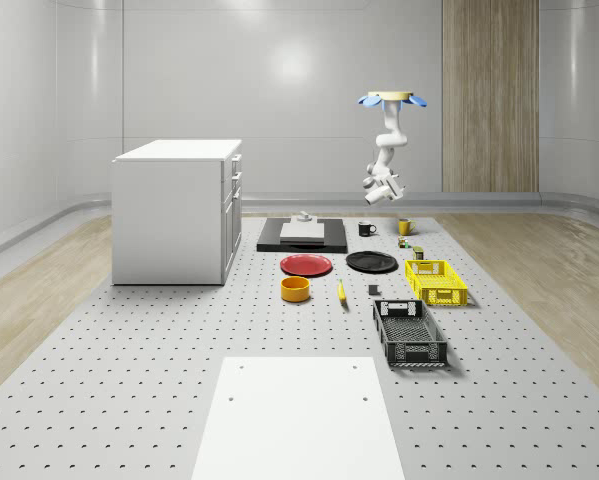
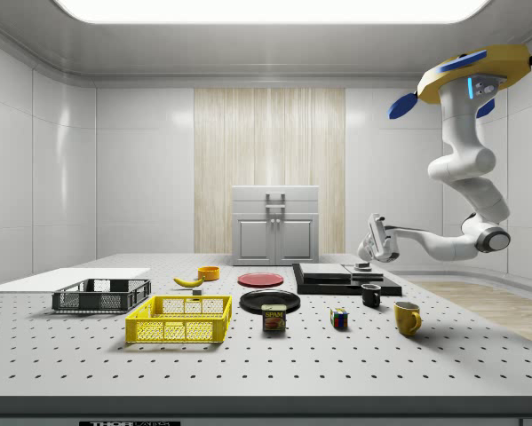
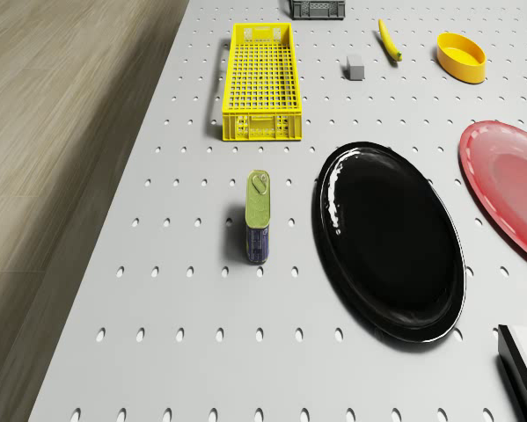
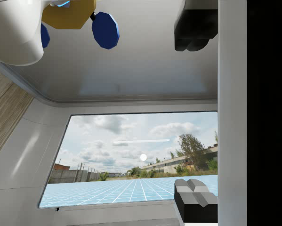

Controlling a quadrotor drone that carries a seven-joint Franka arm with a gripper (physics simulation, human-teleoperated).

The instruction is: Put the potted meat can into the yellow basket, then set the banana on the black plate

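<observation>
Perforated grey surface (image 1: 129, 340), task not begun. Potted meat can (image 2: 273, 318): standing on the surface between yellow basket (image 2: 179, 319) and black plate (image 2: 270, 301), outside the basket. Banana (image 2: 188, 281): on the surface, off the plate. Drone (image 2: 465, 74): hovering high over the far end. Gripper (image 2: 372, 238): aloft, fingers (image 4: 196, 44) released, holding nothing.

Tabletop (image 1: 129, 400): grey, perforated.
Baskets: yellow basket (image 1: 435, 281) is set beside black basket (image 1: 409, 333).
Plates: black plate (image 1: 371, 262) is laid next to red plate (image 1: 307, 265).
Others: potted meat can (image 3: 258, 228), banana (image 1: 342, 292), orange bowl (image 1: 295, 289), white cabinet (image 1: 177, 210).
</observation>
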